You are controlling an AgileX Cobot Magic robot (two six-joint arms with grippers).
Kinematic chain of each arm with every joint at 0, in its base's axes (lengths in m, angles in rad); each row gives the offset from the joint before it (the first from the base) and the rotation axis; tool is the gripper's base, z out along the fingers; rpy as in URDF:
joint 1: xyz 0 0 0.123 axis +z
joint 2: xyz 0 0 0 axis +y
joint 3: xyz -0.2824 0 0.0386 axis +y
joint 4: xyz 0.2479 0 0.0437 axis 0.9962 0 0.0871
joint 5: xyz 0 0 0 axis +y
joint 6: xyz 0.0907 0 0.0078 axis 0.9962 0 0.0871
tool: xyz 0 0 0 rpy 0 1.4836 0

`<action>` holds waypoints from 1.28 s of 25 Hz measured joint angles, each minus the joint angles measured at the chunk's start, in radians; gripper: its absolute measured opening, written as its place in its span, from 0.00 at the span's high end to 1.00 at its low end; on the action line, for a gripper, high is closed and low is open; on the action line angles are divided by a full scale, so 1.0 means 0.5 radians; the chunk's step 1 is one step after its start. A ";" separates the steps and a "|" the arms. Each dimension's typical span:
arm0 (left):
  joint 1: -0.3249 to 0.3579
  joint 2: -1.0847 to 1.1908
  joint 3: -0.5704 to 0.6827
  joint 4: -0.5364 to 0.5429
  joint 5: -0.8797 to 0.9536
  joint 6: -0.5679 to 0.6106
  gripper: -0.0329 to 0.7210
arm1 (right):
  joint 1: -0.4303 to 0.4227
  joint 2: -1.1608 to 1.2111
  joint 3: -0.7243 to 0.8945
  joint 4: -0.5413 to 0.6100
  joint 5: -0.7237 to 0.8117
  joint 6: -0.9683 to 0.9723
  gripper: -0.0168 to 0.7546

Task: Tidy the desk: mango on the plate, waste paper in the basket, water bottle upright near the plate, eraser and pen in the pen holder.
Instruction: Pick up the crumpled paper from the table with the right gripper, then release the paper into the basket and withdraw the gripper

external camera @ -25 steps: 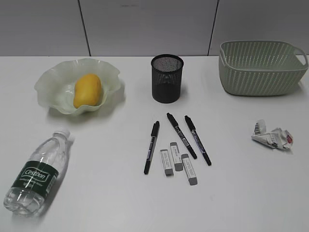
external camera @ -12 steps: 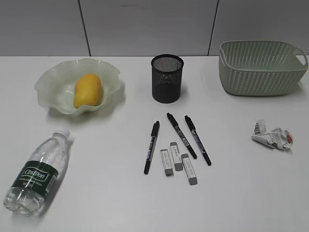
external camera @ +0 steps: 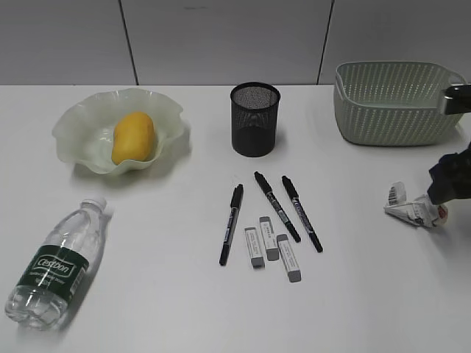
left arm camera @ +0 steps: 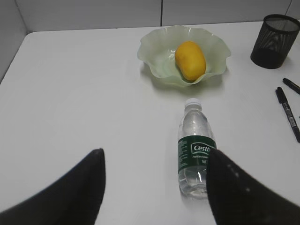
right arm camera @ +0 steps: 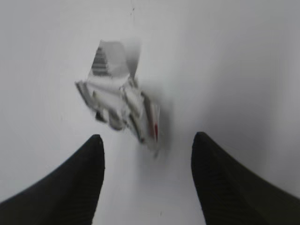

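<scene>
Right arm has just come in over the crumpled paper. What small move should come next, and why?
Probably lower the right gripper further so its open jaws straddle the waste paper, then close. The paper lies loose on the desk, just ahead of the fingertips, outside the basket.

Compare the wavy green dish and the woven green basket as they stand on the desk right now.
The plate is a shallow, translucent dish with a ruffled rim; the basket is a deeper, opaque rectangle with perforated woven-look sides. The plate holds the mango; nothing shows inside the basket, though its floor is hidden. The plate sits at the back left, the basket at the back right. Both are pale green and stand upright on the desk.
</scene>
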 joint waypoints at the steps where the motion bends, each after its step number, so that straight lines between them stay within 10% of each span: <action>1: 0.000 0.000 0.000 -0.002 0.000 0.000 0.29 | 0.000 0.088 -0.050 -0.001 -0.036 0.000 0.37; 6: 0.000 0.000 0.000 -0.002 0.000 0.000 0.29 | 0.000 0.427 -0.221 -0.052 -0.080 0.004 0.45; 12: 0.000 0.000 0.000 -0.002 0.000 0.000 0.29 | 0.007 0.418 -0.236 -0.007 -0.074 0.005 0.95; 18: 0.000 0.000 0.000 -0.004 0.000 0.000 0.29 | 0.097 -0.122 -0.392 0.021 -0.288 0.005 0.96; 24: 0.000 0.000 0.000 -0.004 0.000 0.000 0.29 | 0.093 0.331 -0.928 -0.059 -0.414 0.069 0.96; 27: 0.000 0.000 0.000 -0.004 0.000 0.000 0.29 | 0.093 0.619 -1.171 -0.069 -0.254 0.104 0.84; 32: 0.000 0.000 0.000 -0.004 0.000 0.004 0.29 | 0.093 0.693 -1.300 -0.083 -0.042 0.122 0.24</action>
